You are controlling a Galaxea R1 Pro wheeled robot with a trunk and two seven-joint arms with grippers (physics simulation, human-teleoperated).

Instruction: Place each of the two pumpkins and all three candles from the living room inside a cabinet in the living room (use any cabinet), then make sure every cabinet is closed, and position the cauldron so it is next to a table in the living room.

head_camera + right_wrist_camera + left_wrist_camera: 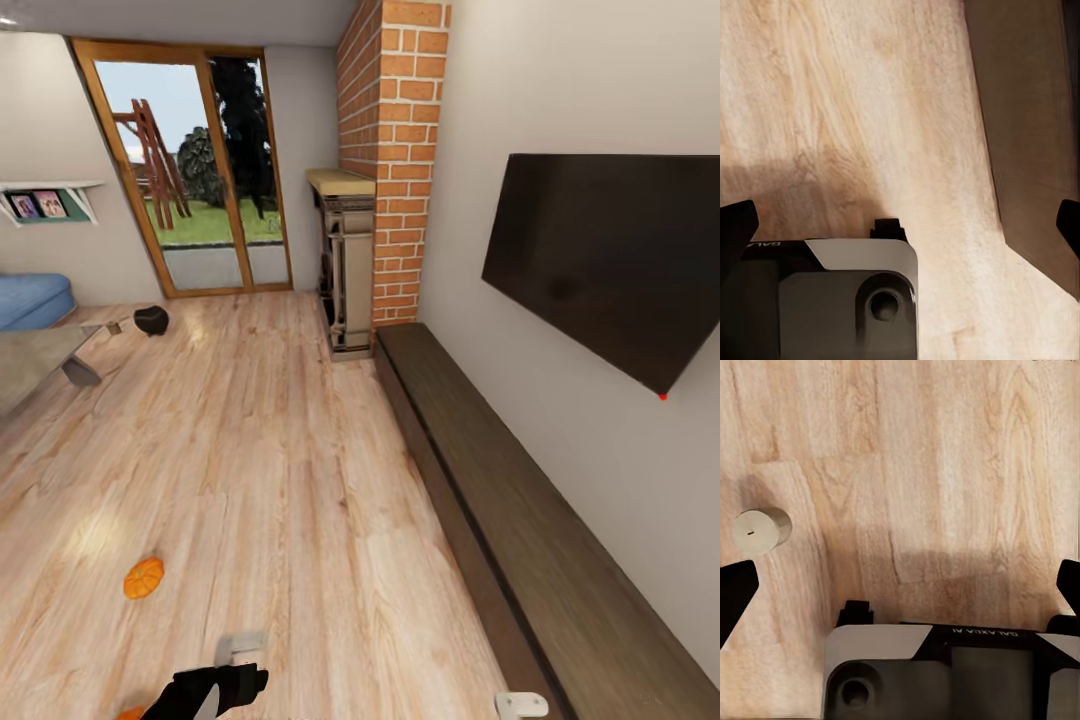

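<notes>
An orange pumpkin point(143, 578) lies on the wood floor, ahead of my left gripper point(215, 690). A second orange sliver point(130, 713) peeks in at the picture's bottom edge beside that gripper. In the left wrist view my left gripper point(900, 589) is open over bare floor, with a pale candle point(761, 530) standing just beyond one fingertip point(735, 592). My right gripper point(900, 225) is open too, above the floor beside the dark cabinet point(1035, 135). The long low cabinet point(520, 500) runs along the right wall with its fronts flush. The black cauldron point(151, 320) sits far back beside the table point(40, 355).
A brick chimney point(395, 150) with a fireplace point(345, 270) stands at the cabinet's far end, and a black TV point(610, 250) hangs above the cabinet. A glass door point(190, 170) is at the back and a blue sofa point(30, 298) at far left. Open wood floor fills the middle.
</notes>
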